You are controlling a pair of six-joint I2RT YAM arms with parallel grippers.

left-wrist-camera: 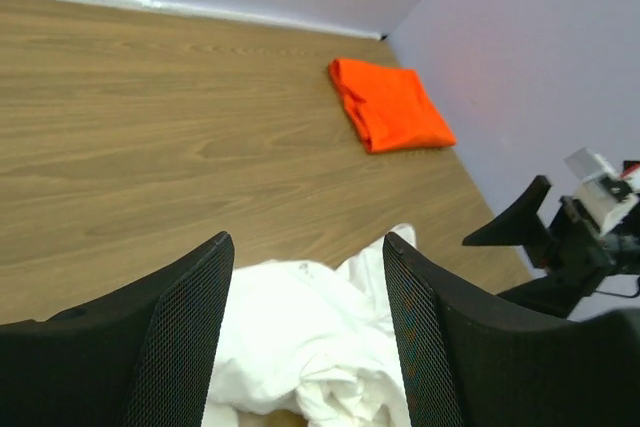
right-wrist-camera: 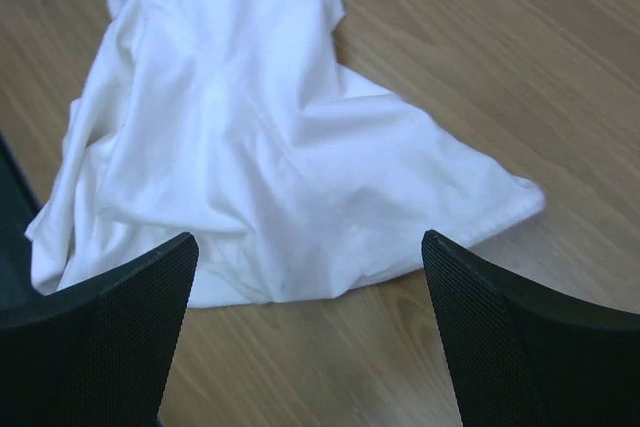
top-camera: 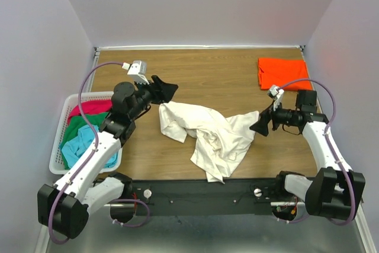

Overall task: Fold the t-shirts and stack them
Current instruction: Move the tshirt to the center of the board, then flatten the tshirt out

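The desk [top-camera: 225, 81] is walled on its left, far and right edges. Its far half is bare wood from the far-left corner across to the orange shirt, and there is more bare wood between the white shirt and the right edge.

The white shirt [top-camera: 207, 134] is the biggest thing on it. It lies crumpled in the middle, bunched into thick folds on its left, with one flat corner spread toward the right. Its lowest fold reaches the near edge.

The basket [top-camera: 57, 161] sits at the left edge toward the near-left corner, holding a crimson shirt [top-camera: 89, 108], a green shirt [top-camera: 83, 127] and a blue shirt [top-camera: 77, 146], all heaped loosely.

The orange shirt [top-camera: 283, 72] lies folded into a neat square in the far-right corner, well apart from the white one.

My left gripper [top-camera: 168, 94] hangs over the white shirt's far-left end, jaws spread with nothing in them. My right gripper [top-camera: 257, 121] is just beside the shirt's right corner, jaws wide apart and empty.
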